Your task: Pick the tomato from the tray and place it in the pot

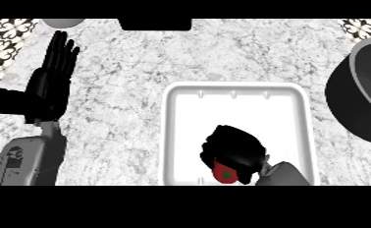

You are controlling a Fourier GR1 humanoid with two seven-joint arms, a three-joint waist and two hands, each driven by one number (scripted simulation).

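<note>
My right hand (235, 151) curls round the red round tomato (225, 173), low in the white rectangular tray (181, 124) at lower centre; the grasp is the step in hand, I judge; next comes a lift toward the dark round pot (348, 99) at right edge; my left hand (51, 82) rests spread, upper left; no writing is readable.

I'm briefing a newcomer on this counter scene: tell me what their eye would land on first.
First, the right hand, curled round the red tomato at the near edge of the white tray. Next, the left hand, open and resting with fingers up at the view's left. The dark pot sits at the right edge.
</note>
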